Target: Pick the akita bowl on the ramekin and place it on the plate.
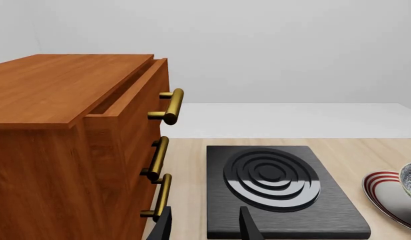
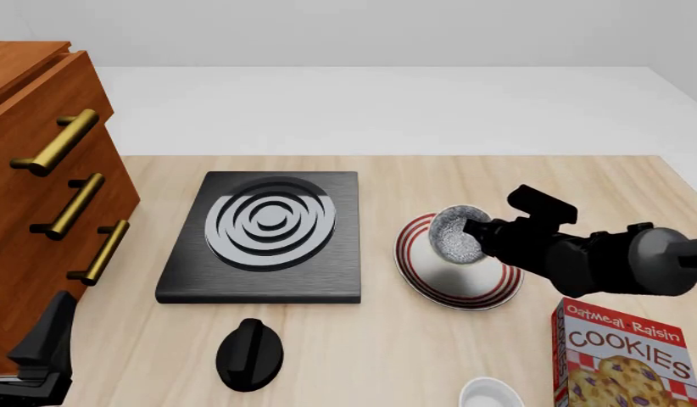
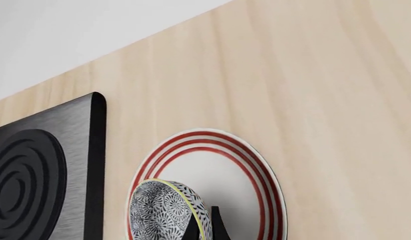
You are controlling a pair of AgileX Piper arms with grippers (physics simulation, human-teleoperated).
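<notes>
A pale wooden surface (image 2: 439, 178) seen from above and behind two robot arms. Just right of centre sits a round white plate (image 2: 430, 281) with red rings near its rim. Over the plate's 12 o'clock part, a small grey-and-white speckled bowl (image 2: 457, 233) is tipped on its side — its opening faces the camera — and the right claw (image 2: 480, 227) is clamped on its rim, one fingertip (image 3: 217, 226) inside and one outside; whether the bowl touches the plate cannot be told. The black right arm reaches in from 3 o'clock. At the plate's 9 o'clock lies a black slab (image 2: 258, 271) with raised white rings, just beside the plate. At the slab's 6 o'clock stands a black knob (image 2: 249, 352). A wooden cabinet (image 2: 32, 110) with three brass handles fills the 9 o'clock edge. At 5 o'clock from the plate is a red box of cookies (image 2: 620, 356), and just beside it, at the bottom edge, a small plain white cup-like dish (image 2: 490, 393), partly cut off. The left claw (image 1: 204, 225) waits low at 8 o'clock — its fingers apart, holding nothing.
</notes>
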